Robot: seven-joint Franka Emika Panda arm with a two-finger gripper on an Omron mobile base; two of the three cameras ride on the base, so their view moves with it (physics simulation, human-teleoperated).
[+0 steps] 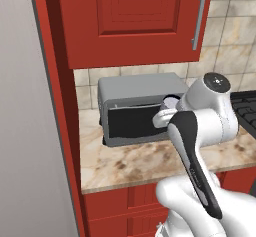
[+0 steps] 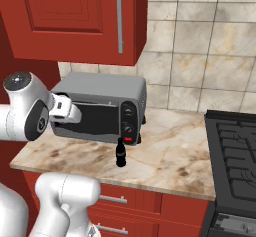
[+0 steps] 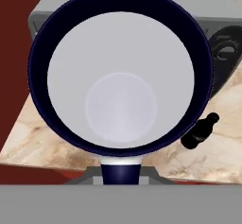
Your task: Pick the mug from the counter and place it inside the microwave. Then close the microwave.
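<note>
The mug (image 3: 120,72) sits right against the hand camera, mouth toward it, with a dark blue rim, a pale inside and its handle at the bottom. My gripper (image 1: 168,111) is shut on the mug, raised above the counter (image 1: 130,163) in front of the grey toaster oven (image 1: 137,106). In the left base view a pale bit of the mug (image 1: 171,101) peeks past my forearm. The right base view has my white hand (image 2: 66,110) in front of the toaster oven's dark door. The microwave is out of view.
A small dark bottle (image 2: 120,153) stands on the counter just in front of the toaster oven (image 2: 100,108). A black stove (image 2: 235,151) lies to the right. Red upper cabinets (image 1: 135,21) hang above, and a tall red panel (image 1: 57,106) closes the left.
</note>
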